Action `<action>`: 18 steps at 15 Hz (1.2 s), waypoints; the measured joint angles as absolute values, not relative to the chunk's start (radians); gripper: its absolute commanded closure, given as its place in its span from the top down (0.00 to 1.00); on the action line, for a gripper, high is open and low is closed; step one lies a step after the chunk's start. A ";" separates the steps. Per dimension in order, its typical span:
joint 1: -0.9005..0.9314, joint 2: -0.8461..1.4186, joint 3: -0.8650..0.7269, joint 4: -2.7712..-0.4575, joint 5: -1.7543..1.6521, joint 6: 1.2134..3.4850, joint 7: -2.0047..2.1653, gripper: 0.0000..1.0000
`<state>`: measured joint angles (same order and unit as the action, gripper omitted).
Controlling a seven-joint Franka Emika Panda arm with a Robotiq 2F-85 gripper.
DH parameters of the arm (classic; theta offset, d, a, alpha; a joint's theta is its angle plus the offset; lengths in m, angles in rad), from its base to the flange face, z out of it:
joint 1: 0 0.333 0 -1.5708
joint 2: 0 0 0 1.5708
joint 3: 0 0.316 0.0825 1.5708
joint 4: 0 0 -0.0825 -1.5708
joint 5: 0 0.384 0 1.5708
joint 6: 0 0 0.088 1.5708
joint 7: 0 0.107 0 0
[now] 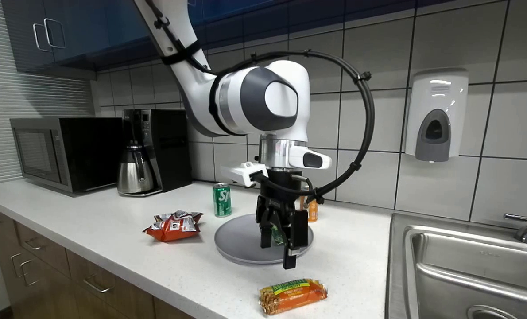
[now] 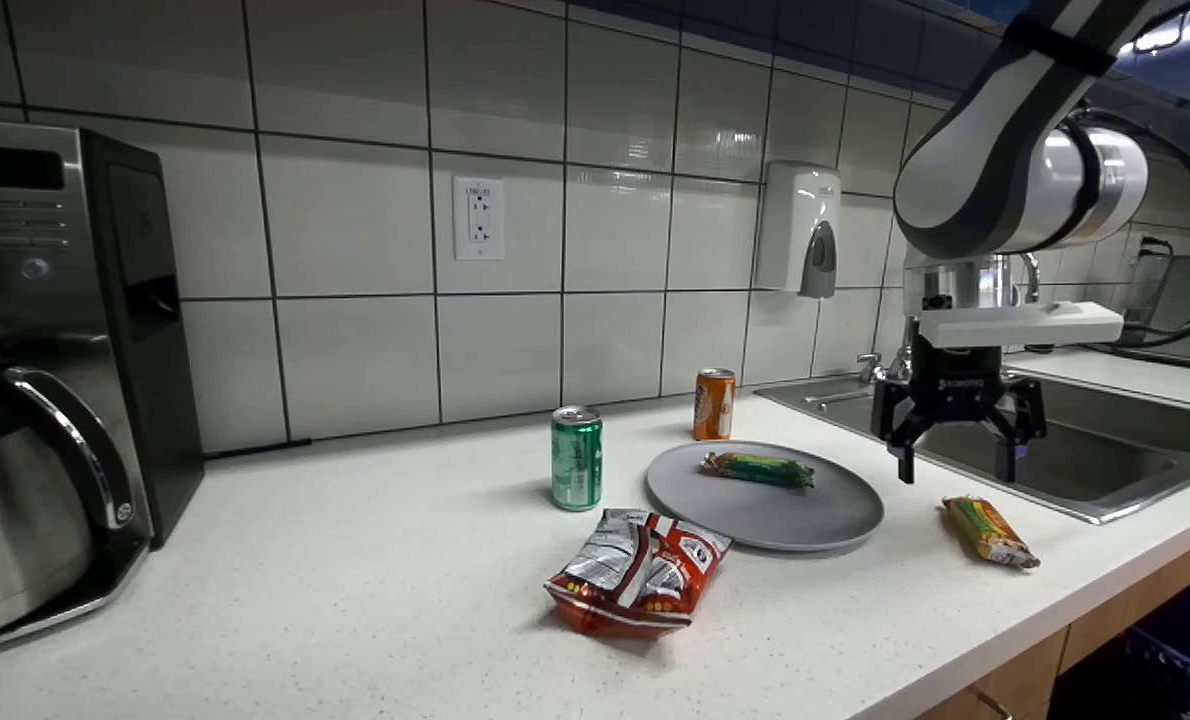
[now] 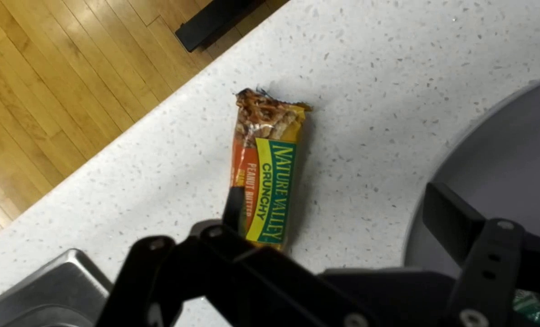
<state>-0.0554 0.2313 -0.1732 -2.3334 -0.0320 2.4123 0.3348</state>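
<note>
PB bar (image 3: 269,165), glossy, oblong, on speckled ctr (image 3: 365,159)

Bright, even light covers the desk (image 1: 104,221) in both exterior views; a white streak (image 2: 1180,33) burns out near the top corner of an exterior view, glare glints on the soap dispenser (image 1: 436,99), and the upper cabinets (image 1: 79,33) lie dim. In the wrist view the granola bar (image 3: 265,177) is crisp, with a soft shadow along one side; the hand (image 3: 336,200) is dark and slightly blurred; the floor (image 3: 47,91) catches a pale sheen.
</note>
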 measured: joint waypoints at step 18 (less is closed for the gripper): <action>-0.097 0.212 -0.222 -2.441 0.013 2.542 0.339 1.00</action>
